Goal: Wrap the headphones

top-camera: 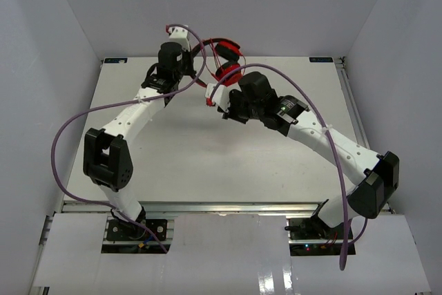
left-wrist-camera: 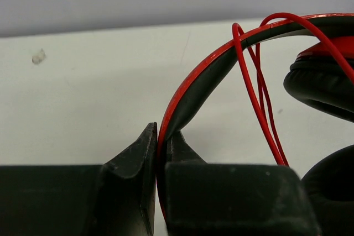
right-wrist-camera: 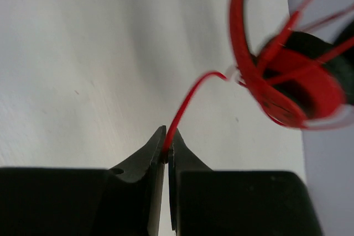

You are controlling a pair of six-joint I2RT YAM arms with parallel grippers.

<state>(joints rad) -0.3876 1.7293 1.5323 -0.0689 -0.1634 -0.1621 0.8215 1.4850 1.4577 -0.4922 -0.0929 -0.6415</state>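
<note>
- Top external view: the headphones (top-camera: pixel 226 60) are at the far edge of the table (top-camera: pixel 207 164), near the back wall and between the tips of the two arms. They are held above the surface.
- Left wrist view: the left gripper (left-wrist-camera: pixel 160 136) is clamped on the headband (left-wrist-camera: pixel 204 75), pinching the red-and-black band edgewise. Loops of thin red cable (left-wrist-camera: pixel 255 98) cross the band, and a black ear pad (left-wrist-camera: pixel 318 87) sits just beside them.
- Right wrist view: the right gripper (right-wrist-camera: pixel 166 142) is pinched closed on the cable, which arcs up from the fingertips to the blurred headphones at upper right.
- The headphones look light. The headband is likely springy but stiff enough to serve as a handle, so the band is the sound place to hold.
- The glossy band may slip or twist in a narrow pinch, so a grip near its middle seems steadier.
- The ear pads are soft and would give under the jaws, which makes them poor places to hold.
- The cable is limp, thin and smooth. It probably needs gentle tension, since a hard pull could drag the headphones or strain the cable at the earcup.
</note>
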